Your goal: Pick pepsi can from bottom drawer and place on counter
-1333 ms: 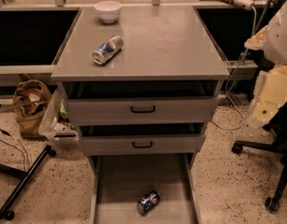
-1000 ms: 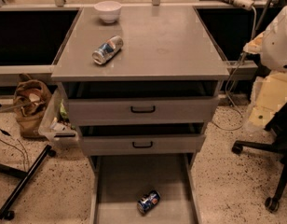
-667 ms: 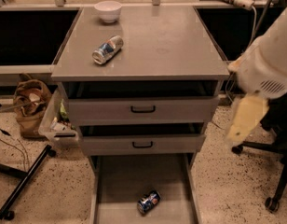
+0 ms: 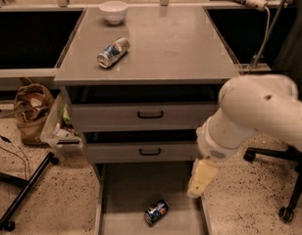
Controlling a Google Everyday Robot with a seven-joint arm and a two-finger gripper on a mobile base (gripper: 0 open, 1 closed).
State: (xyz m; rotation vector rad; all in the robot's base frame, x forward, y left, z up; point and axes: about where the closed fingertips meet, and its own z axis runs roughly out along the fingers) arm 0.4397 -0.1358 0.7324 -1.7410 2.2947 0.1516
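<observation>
Gripper point(image 4: 202, 178) is positioned over the bottom drawer point(image 4: 122, 190), presumably for descent; pepsi can point(image 4: 156, 212) lies below-left; gripper is empty; whether it is open or closed cannot be told.

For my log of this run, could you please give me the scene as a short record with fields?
pepsi can: lying on its side on the drawer floor
bottom drawer: pulled open
gripper: over the drawer's right wall, to the right of and above the can, apart from it
counter: holds a silver can on its side and a white bowl

The tool point(image 4: 202, 177) hangs right of the pepsi can point(image 4: 156, 212) in the bottom drawer point(image 4: 125, 192).
</observation>
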